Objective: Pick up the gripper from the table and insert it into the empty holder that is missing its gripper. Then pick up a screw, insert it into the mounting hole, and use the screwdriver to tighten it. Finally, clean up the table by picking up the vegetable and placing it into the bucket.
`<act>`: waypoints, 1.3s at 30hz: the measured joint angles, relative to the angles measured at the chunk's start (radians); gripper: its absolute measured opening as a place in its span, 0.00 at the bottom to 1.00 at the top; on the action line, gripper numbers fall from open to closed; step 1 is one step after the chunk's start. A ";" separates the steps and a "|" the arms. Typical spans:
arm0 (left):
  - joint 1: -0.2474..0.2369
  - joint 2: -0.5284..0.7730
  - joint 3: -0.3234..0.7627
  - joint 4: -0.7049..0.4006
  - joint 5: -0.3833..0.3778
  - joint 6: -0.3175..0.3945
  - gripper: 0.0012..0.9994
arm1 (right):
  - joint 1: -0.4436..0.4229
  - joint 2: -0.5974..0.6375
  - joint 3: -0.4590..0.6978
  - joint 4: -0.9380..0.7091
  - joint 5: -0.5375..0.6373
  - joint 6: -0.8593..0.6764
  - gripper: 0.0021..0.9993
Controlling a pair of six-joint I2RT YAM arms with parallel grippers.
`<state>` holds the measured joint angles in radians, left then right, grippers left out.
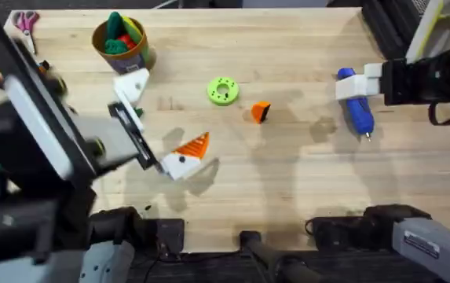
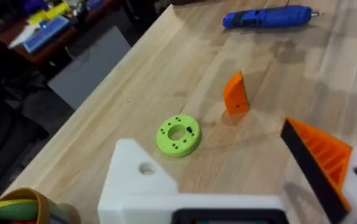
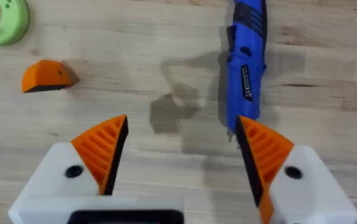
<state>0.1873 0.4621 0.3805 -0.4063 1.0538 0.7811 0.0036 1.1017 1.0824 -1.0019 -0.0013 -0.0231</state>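
Gripper (image 1: 261, 112): we see small orange wedge, dark face, on wood table (image 1: 303, 189); right gripper (image 3: 181, 155) released, left unclear.

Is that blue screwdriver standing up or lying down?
Lying down. The screwdriver rests flat on the table, its metal tip pointing along the wood in the left wrist view.
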 joint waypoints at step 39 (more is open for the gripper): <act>-0.102 -0.457 -0.282 0.520 -0.296 -0.588 0.99 | 0.000 0.000 0.000 0.000 0.000 0.000 0.99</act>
<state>0.0857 0.0054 0.0986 0.1138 0.7579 0.1932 0.0036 1.1015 1.0822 -1.0019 -0.0013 -0.0231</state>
